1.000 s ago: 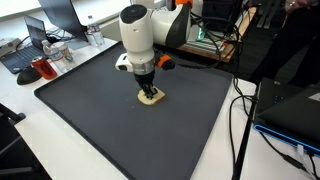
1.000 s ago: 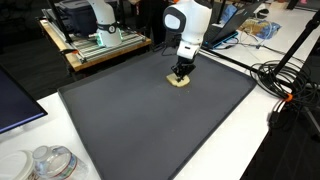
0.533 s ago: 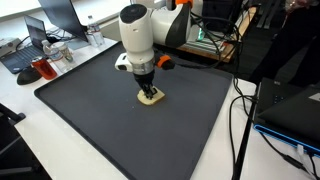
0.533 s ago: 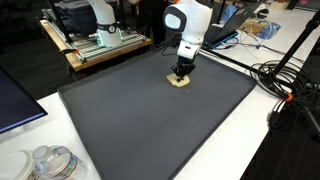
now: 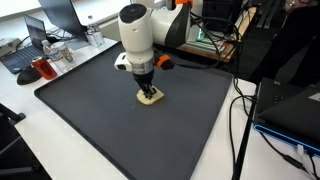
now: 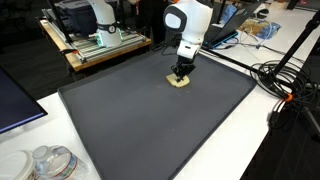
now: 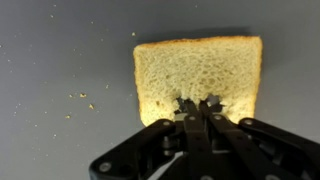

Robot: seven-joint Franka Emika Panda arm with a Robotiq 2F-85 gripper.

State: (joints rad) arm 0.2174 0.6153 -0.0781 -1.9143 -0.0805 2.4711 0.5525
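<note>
1. Table (image 5: 28, 122): a white surface that carries the mat (image 5: 120, 135) and extends past the mat's edges in both exterior views.

2. Mat: a dark grey rectangular sheet lying flat. It serves as the reference for all positions below.

3. Arm (image 5: 137, 35): a white arm that rises beside one edge of the mat and leans in over it. Its wrist points straight down at the mat surface.

4. Cables (image 6: 276, 76): a black bundle lying off the mat, just beyond one side edge, on the table.

5. Plastic containers (image 6: 50, 161): clear and stacked. They stand off the mat, past the corner farthest from the arm in an exterior view.

6. Gripper (image 5: 149, 90): black and held vertical over the mat.
   - In the wrist view the gripper (image 7: 198, 105) has its two fingers brought nearly together, with a small gap between the tips.
   - The tips are at the bread (image 7: 195, 65) at the middle of the slice.
   - Whether any bread is pinched between the tips cannot be determined.

7. Bread: one pale, square slice with a thin crust, lying flat on the mat.
   - It sits in the half of the mat nearest the arm.
   - It is well inside every mat edge.
   - It is directly beneath the gripper in both exterior views (image 6: 181, 86).

8. Crumbs (image 7: 82, 96): a few light specks scattered on the mat beside the slice. They are apart from the slice and clearest in the wrist view.
</note>
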